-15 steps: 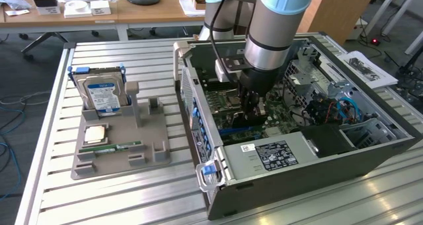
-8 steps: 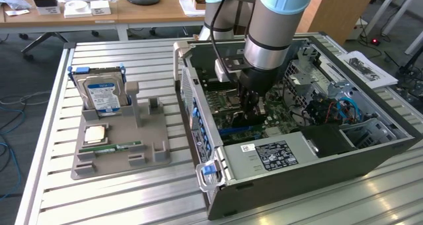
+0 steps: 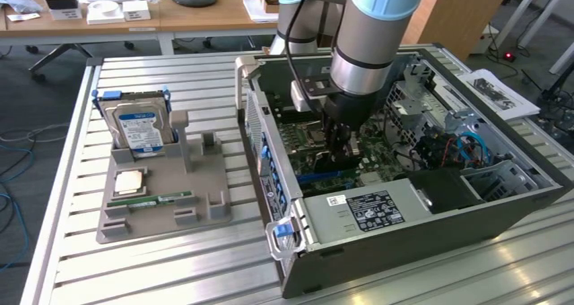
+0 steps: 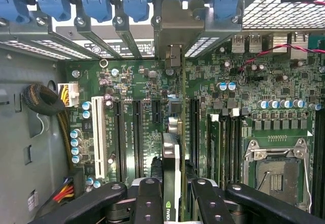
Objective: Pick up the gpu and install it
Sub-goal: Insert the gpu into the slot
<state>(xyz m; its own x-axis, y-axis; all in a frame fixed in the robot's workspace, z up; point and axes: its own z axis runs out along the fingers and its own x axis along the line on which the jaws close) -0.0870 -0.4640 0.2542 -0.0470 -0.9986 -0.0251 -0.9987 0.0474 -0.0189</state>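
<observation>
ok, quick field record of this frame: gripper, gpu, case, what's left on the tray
gripper: gripper inside the open case, shut on the gpu
gpu: gpu held edge-on between the fingers, over the motherboard's expansion slots; whether it is seated cannot be told
motherboard: motherboard CPU socket empty
case: computer case lying on its side, side panel off
tray: grey tray at the exterior view's left, holding a hard drive upright, a memory stick flat, a CPU flat

We see even daylight glaring off the ribbed silver metal desk [image 3: 179, 265]; inside the dark open computer case [image 3: 529, 204] shadows deepen, and nearby black parts blur.
</observation>
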